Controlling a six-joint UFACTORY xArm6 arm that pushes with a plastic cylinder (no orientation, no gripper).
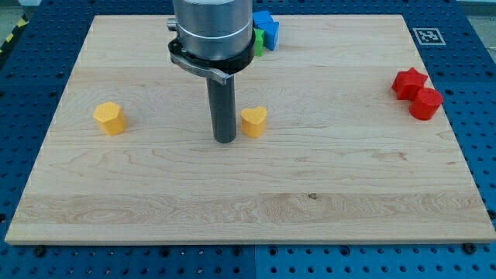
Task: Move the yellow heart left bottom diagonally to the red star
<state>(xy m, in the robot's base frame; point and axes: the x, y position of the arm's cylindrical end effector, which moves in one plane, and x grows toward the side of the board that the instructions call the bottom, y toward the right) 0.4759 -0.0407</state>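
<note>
The yellow heart [253, 122] lies near the middle of the wooden board. My tip [225, 140] stands just to its left, very close to it or touching it. The red star [408, 81] sits at the view's right, far from the heart. A red round block [425, 103] touches the star at its lower right.
A yellow hexagon-like block [110, 118] lies at the view's left. A blue block [267, 27] and a green block [258, 43] sit at the view's top, partly hidden behind the arm's body [212, 35]. The board's right edge [446, 116] runs near the red blocks.
</note>
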